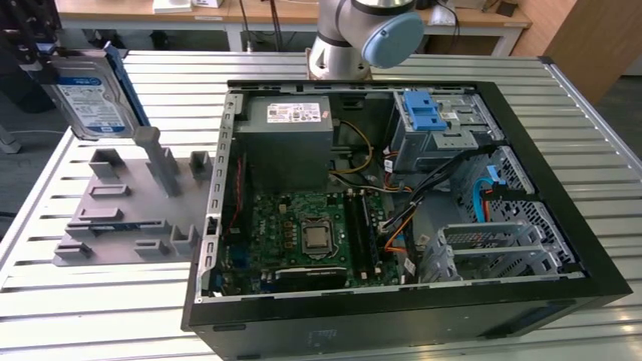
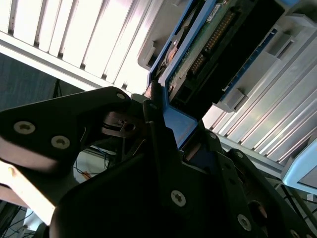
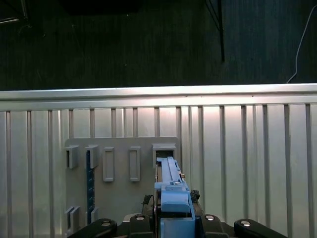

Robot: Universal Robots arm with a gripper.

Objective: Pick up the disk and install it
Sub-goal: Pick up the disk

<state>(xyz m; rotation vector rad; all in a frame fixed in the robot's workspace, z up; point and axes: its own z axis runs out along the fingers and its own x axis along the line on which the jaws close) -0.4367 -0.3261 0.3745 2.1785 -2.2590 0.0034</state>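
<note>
- 1 disk (image 1: 89,94): upright, label facing the exterior camera, held over the grey slotted rack (image 1: 120,218) near the slatted tabletop's (image 1: 101,301) edge at the exterior view's left.
- 1 gripper (image 2: 171,124): fingers clamped on the disk's blue end rail.
- 1 open computer case (image 1: 592,256): beside the rack, mid-tabletop.

I get bright, even light from overhead in the exterior view. The slatted metal table (image 1: 101,316) shines in pale streaks, and the disk (image 1: 89,96) carries a soft sheen on its label. Inside the open computer case (image 1: 401,316) the deeper corners sink into shadow. In the second wrist view the slats burn out to white behind the gripper (image 2: 171,121), which reads nearly as a black silhouette. In the first wrist view the floor (image 3: 148,44) beyond the table is dim.
</note>
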